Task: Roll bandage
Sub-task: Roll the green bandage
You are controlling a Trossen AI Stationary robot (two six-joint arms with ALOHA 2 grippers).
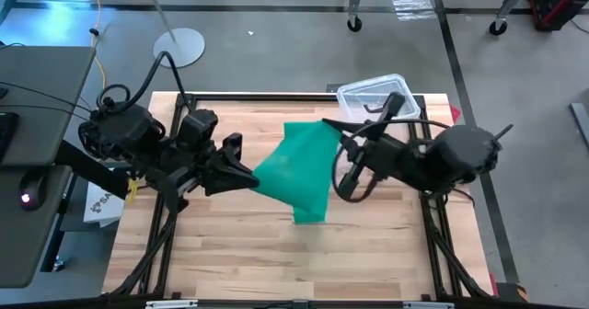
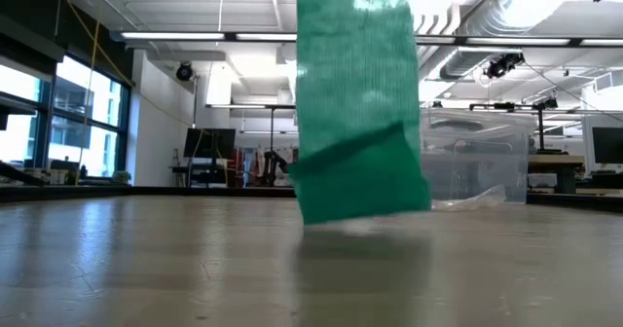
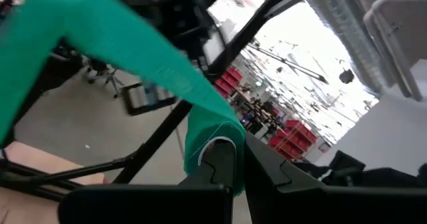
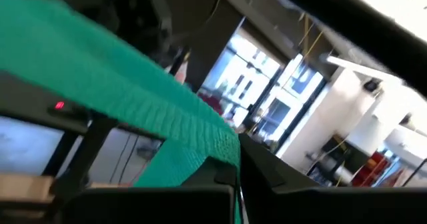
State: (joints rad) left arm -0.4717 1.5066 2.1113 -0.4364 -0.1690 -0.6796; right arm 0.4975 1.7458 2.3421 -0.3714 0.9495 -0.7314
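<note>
The green bandage (image 1: 304, 166) is held up over the middle of the table between my two grippers. Its upper part spans between them and a loop hangs down; in the low view the hanging part (image 2: 358, 113) ends in a fold (image 2: 360, 186) at the wood. My left gripper (image 1: 250, 175) is shut on the bandage's left edge. My right gripper (image 1: 333, 132) is shut on its far right corner. It also shows in the left wrist view (image 3: 127, 44) and the right wrist view (image 4: 113, 91). My left gripper pinches the bandage's edge (image 3: 212, 132) between its two fingers, coming level from the table's left. The cloth wraps over the fingertips and runs up and away, drawn fairly taut. My right gripper pinches the bandage's edge (image 4: 223, 151) between its fingers, coming from the table's right. The cloth stretches away from it toward the other arm, lifted off the table.
A clear plastic box (image 1: 375, 97) with a crinkly clear bag stands at the far right of the table, just behind my right arm; it shows in the low view (image 2: 477, 166). The near half of the wooden table (image 1: 276, 263) lies bare.
</note>
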